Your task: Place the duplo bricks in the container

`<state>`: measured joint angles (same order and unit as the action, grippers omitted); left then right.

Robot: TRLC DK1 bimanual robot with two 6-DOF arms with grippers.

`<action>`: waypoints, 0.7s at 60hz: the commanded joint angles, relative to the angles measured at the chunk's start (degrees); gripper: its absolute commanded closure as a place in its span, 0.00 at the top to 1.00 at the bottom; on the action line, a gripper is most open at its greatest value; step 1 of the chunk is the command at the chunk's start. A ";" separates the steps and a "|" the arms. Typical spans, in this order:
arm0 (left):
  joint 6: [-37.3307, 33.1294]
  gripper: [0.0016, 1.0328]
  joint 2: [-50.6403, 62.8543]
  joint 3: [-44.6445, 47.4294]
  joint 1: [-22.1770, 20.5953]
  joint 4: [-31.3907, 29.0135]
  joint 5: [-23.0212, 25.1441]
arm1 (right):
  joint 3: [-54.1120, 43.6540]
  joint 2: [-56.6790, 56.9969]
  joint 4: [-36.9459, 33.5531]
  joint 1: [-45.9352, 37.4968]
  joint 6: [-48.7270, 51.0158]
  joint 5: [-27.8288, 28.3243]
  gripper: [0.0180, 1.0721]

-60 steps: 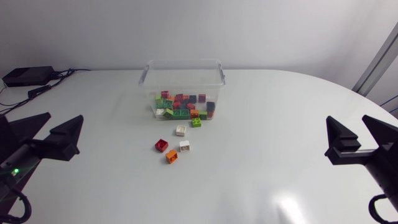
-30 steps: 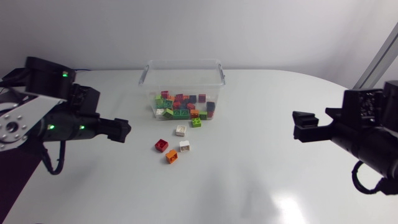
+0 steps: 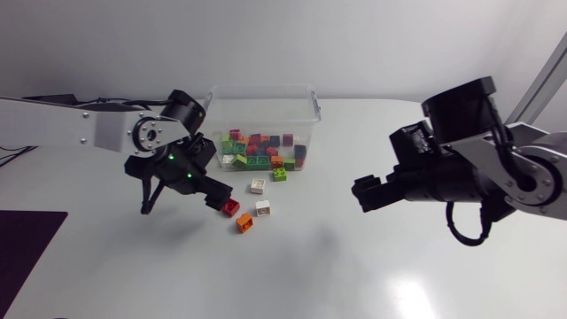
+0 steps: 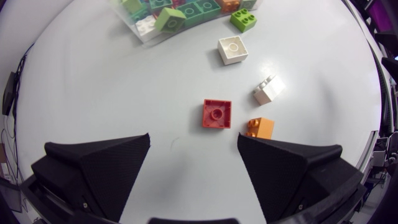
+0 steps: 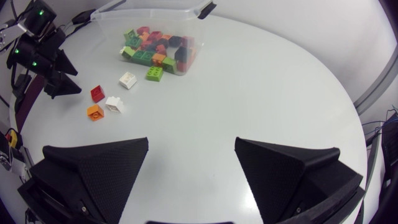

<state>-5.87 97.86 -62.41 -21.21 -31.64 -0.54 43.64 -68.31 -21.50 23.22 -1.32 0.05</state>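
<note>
left end effector [image 4: 193, 142] advanced to red brick [image 4: 217, 113]

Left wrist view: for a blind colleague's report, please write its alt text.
The open black left claw hangs over a white table, a red square plastic brick ahead of it. Beside that lies an orange brick; beyond, two white bricks, a green brick and the clear plastic container.

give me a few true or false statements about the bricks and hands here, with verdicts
1. The left hand is open, with the red brick just ahead of it. True.
2. The right hand holds a white brick. False: the right hand is open and holds nothing.
3. The orange brick lies on the table outside the container. True.
4. The container is empty. False: it holds many bricks.
</note>
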 commanded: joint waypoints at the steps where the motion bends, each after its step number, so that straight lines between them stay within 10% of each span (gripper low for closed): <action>1: -0.55 0.94 4.09 -3.42 -1.02 -0.79 -0.34 | 2.59 -3.58 -1.09 1.83 -0.17 0.12 0.95; 42: -5.82 0.70 13.14 -7.64 -2.69 -0.35 0.97 | 6.81 -16.50 1.11 7.71 0.36 -1.64 0.95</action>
<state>-10.59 109.14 -68.42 -23.44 -31.86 -0.27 49.41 -83.48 -20.91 30.33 -1.28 -0.89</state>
